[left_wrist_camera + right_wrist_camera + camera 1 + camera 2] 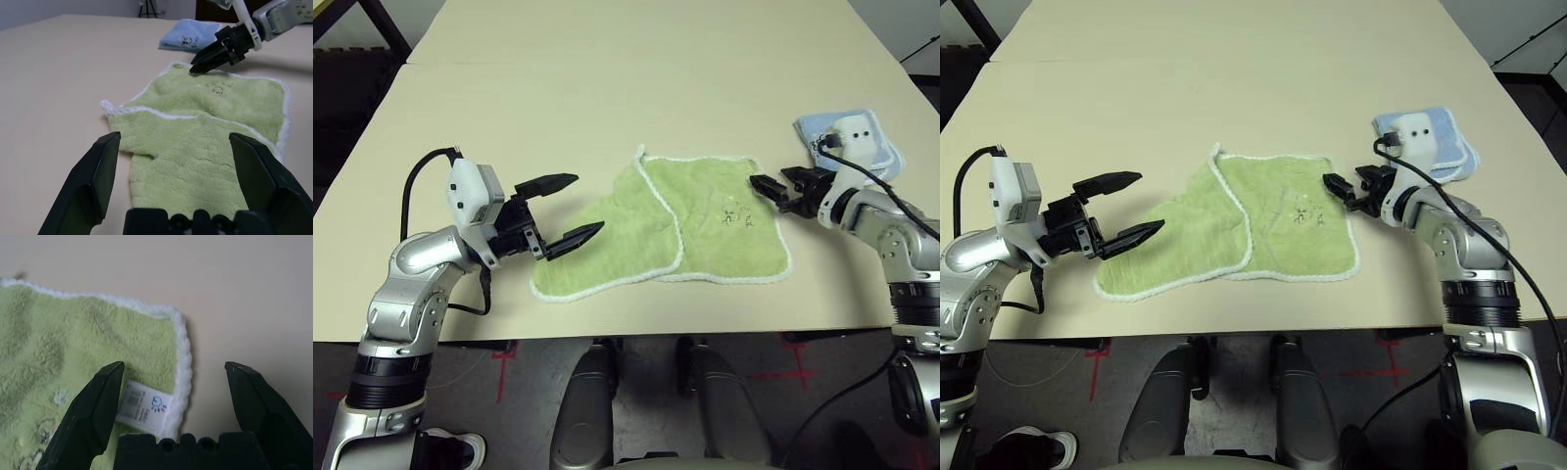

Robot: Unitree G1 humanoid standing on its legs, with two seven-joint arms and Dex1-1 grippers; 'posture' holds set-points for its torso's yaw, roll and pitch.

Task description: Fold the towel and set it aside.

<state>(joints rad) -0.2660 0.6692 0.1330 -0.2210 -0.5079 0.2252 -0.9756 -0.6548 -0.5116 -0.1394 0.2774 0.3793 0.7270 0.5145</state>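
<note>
The light green towel [705,230] lies flat on the table's near middle, its left part doubled over along a white-stitched edge, with a small dark embroidered mark to the right. My left gripper [587,204] hovers open just left of the towel's near-left flap, holding nothing. My right gripper [771,184] is open at the towel's far-right corner. In the right wrist view that corner [161,328] and a small white label [144,406] lie between the fingers [98,406]. From the left wrist, the towel [195,147] spreads ahead of the open fingers [93,181].
A smaller light blue towel [893,147] lies folded at the far right, behind my right wrist. The beige table [607,88] stretches far back; its front edge runs just below the green towel. A black cable trails from each wrist.
</note>
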